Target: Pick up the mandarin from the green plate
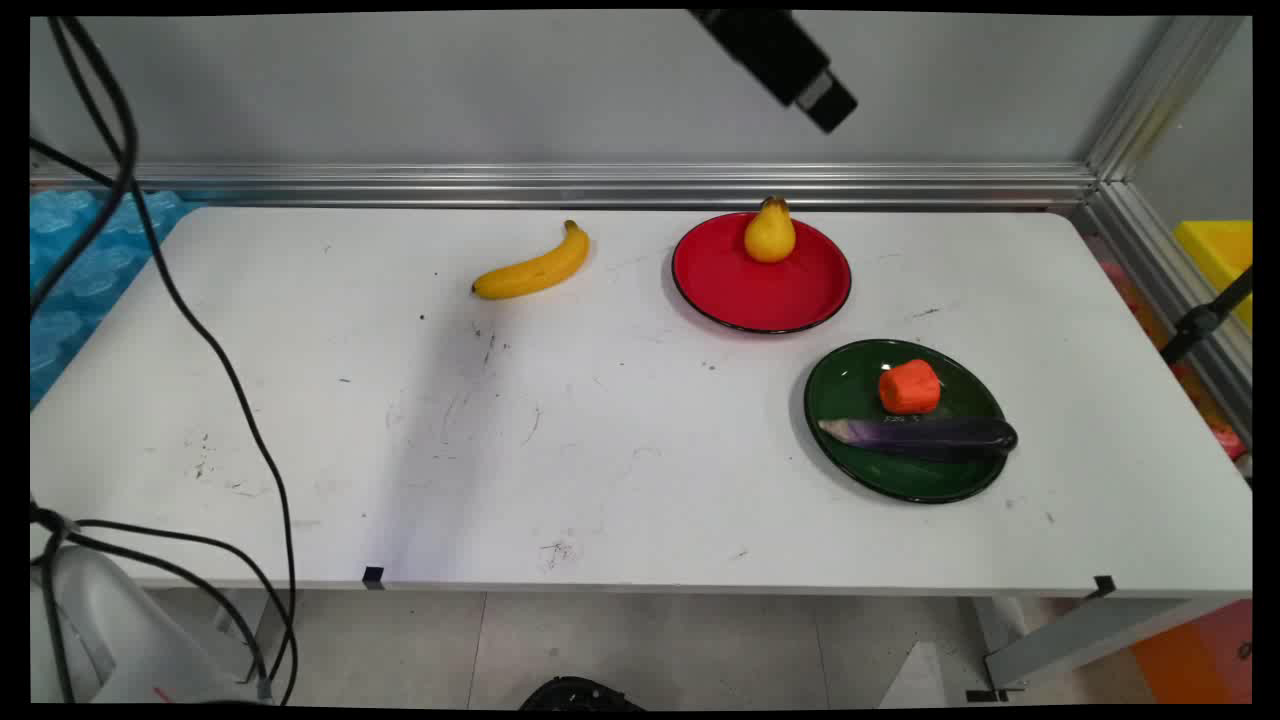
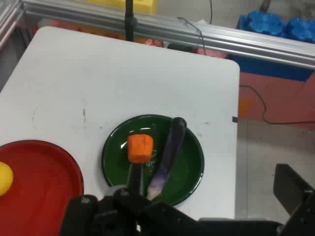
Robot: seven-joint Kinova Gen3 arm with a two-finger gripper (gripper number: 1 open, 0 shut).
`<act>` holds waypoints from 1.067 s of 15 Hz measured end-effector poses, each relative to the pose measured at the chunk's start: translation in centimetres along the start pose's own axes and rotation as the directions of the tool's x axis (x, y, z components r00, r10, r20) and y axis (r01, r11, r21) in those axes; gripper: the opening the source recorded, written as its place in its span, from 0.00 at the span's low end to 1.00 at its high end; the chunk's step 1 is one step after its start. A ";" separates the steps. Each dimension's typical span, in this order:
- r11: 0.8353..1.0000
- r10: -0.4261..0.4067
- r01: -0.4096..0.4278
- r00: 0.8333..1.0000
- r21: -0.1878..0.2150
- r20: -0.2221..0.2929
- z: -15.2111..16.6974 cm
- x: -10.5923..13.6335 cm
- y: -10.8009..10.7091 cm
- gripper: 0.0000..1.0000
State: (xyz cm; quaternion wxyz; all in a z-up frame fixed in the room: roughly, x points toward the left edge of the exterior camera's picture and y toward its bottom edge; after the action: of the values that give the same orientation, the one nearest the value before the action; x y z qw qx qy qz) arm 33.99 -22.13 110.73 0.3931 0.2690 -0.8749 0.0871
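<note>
Main view: white table point(image 1: 620, 450), then red plate point(image 1: 762, 285) carrying a yellow pear point(image 1: 770, 233) at the far rim. Green plate point(image 1: 905, 470) just beside it, nearer the camera, with a purple eggplant point(image 1: 920, 436) and an orange carrot chunk point(image 1: 909, 387) on it. Banana point(image 1: 533, 268) well apart, off left. Gripper point(image 1: 815, 95) hung high over the red plate; couldn't tell about the fingers, honestly.
</note>
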 end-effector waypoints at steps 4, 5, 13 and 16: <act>0.999 0.031 -0.031 0.998 0.011 0.052 3.5 -1.1 0.2 1.00; 0.999 0.037 -0.038 0.997 0.018 0.065 4.5 -1.3 0.2 1.00; 0.994 0.034 -0.050 0.986 0.095 0.161 13.5 -3.1 0.0 1.00; 0.991 0.023 -0.046 0.982 0.123 0.186 17.8 -3.5 -0.1 1.00</act>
State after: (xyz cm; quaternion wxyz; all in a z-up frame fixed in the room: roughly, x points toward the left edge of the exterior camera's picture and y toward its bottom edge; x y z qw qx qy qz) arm 24.54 -27.30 96.13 0.2911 0.2852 -0.9047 0.1242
